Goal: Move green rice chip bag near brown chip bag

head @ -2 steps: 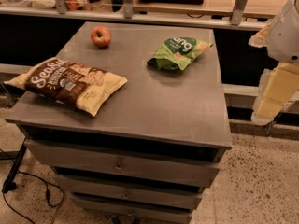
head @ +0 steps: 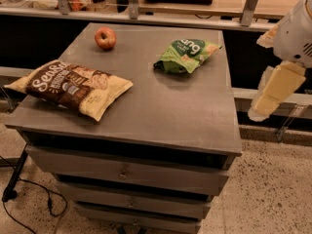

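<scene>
You will find on the cabinet top (head: 161, 106) the sea salt chip bag (head: 73, 87) at front left, the apple (head: 105, 38) behind it, the rice chip bag (head: 187, 55) at back right, well apart from both, and the gripper (head: 270, 94) beyond the right edge.

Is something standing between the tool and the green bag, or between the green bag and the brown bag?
Nothing visible does. The tool hangs right of the cabinet, with only bare top between it and the green bag. The path to the brown bag is open too; the apple sits farther back, off that line.
</scene>
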Tool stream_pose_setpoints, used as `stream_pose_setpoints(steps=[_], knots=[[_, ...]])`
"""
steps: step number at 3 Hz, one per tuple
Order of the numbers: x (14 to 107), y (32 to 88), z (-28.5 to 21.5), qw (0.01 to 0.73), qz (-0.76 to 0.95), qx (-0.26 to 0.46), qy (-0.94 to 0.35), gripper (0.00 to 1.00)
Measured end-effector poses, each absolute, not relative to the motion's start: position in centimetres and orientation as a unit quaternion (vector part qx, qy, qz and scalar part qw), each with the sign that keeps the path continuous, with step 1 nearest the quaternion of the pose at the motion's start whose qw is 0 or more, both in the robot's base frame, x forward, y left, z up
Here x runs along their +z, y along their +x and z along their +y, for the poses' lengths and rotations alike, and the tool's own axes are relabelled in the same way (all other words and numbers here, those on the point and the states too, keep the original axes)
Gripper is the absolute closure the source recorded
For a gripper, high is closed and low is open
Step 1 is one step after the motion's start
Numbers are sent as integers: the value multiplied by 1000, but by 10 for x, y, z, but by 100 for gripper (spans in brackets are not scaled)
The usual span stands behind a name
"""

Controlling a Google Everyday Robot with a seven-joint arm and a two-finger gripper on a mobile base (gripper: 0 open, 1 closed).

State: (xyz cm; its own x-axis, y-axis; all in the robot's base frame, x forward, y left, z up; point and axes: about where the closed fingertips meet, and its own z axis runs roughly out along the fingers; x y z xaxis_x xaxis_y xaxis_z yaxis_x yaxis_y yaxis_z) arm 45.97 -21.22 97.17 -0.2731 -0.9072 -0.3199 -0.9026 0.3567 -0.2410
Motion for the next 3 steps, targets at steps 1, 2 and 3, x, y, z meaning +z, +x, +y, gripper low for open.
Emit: stream_pose_setpoints(steps=[1,2,3], knots=[[962,496,-204,287,813,58,-504,0],[966,529,-194,366,812,104,-444,0],[971,561,-186,428,804,118,-395,0]])
